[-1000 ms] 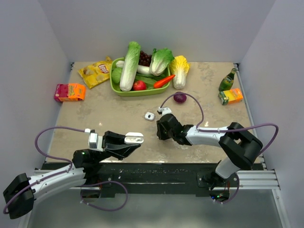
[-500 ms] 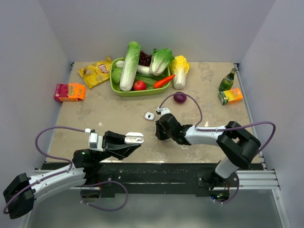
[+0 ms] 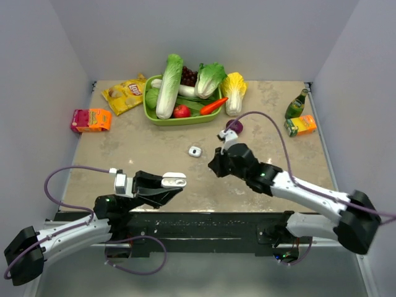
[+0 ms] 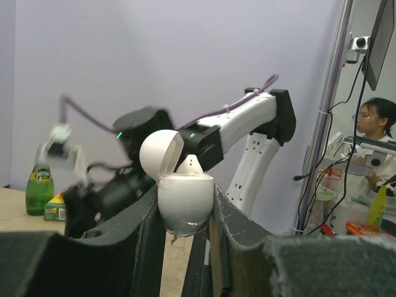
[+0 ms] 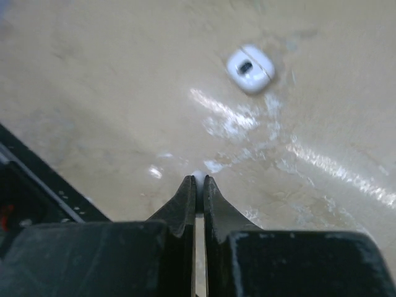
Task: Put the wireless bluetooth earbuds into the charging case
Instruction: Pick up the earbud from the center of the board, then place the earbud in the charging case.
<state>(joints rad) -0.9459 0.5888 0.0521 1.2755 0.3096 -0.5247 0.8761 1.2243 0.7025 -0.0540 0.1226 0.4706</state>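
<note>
My left gripper (image 3: 172, 184) is shut on the white charging case (image 3: 174, 180), held above the table's near edge. In the left wrist view the case (image 4: 185, 199) sits between the fingers with its lid (image 4: 160, 153) open, and a white earbud (image 4: 189, 164) stands in it. My right gripper (image 3: 213, 167) hangs over the middle of the table, shut on a tiny white earbud (image 5: 198, 177) that peeks out at its fingertips. A small white rounded piece with a dark centre (image 3: 195, 151) (image 5: 250, 68) lies on the table just beyond the right gripper.
A green basket (image 3: 149, 114) of vegetables stands at the back. A yellow chips bag (image 3: 125, 94) and an orange-pink carton (image 3: 91, 119) lie to the left. A purple onion (image 3: 234, 127), a green bottle (image 3: 297, 105) and a juice box (image 3: 301, 125) are to the right.
The right gripper has closed on the tiny earbud and risen from the table, its arm stretching out to the right. The left arm has kept still.
</note>
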